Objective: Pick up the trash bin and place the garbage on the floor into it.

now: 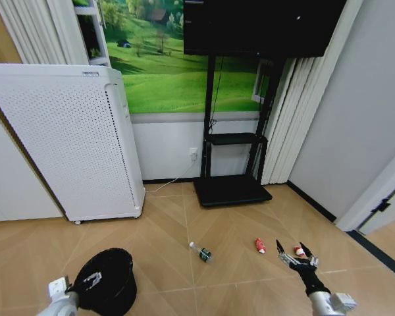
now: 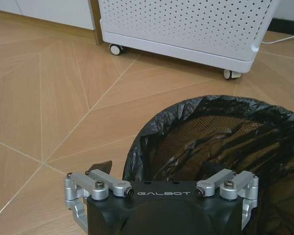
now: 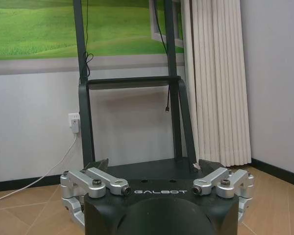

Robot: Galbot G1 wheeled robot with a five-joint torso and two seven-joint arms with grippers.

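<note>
Your left end effector sits low at the left of the head view, right at the near rim of the trash bin. In the left wrist view that end effector has its fingers apart and straddling the bin's edge: one finger is outside over the wood floor, the other reaches inside the black liner of the trash bin. You cannot tell from these views whether either finger touches the rim.

The bin stands upright on the floor, in front of the white perforated appliance, with open floor between them. The appliance's castors show in the left wrist view, just beyond the bin.

Your right end effector is out over the floor on the right, fingers spread wide, holding nothing. In the right wrist view it faces the black TV stand and the curtain by the wall.

The garbage lies loose on the floor. The clear bottle with a green label is on its side near the middle, well to the right of the bin. The red wrapper lies further right. The red-and-white piece lies between the spread fingers of your right end effector as the head view shows it; the fingers do not touch it but are well above it.
</note>
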